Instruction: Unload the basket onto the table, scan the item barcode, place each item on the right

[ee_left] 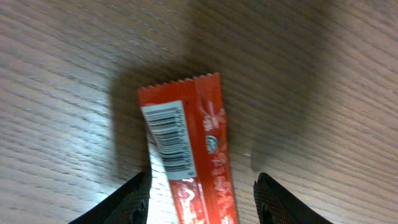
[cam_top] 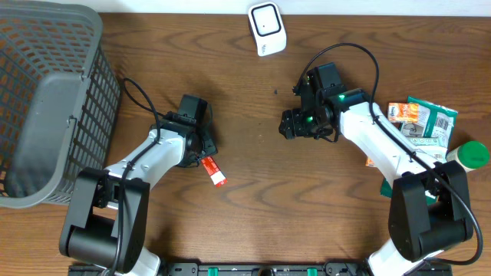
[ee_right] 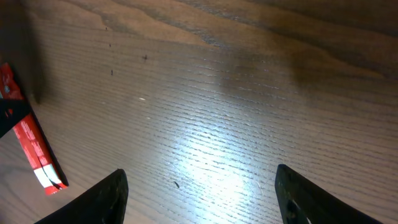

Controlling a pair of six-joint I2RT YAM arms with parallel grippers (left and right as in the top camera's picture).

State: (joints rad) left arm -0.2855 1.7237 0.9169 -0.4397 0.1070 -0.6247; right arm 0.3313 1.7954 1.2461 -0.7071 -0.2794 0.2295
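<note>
A red snack bar [cam_top: 214, 171] lies flat on the wooden table. Its white barcode label [ee_left: 171, 140] faces up in the left wrist view. My left gripper [cam_top: 204, 156] stands open over the bar's far end. One finger sits beside the bar's white edge and the other stands clear of it, so the bar [ee_left: 199, 155] lies loose between the jaws [ee_left: 202, 208]. My right gripper [cam_top: 290, 125] hovers open at the table's middle with only bare wood between its fingers [ee_right: 102, 199]. The bar [ee_right: 34, 146] shows at that view's left edge. The white scanner [cam_top: 267, 28] stands at the back.
A grey mesh basket [cam_top: 46, 100] fills the far left. Snack packets [cam_top: 420, 121] and a green-capped white bottle [cam_top: 468, 155] lie at the right edge beside the right arm.
</note>
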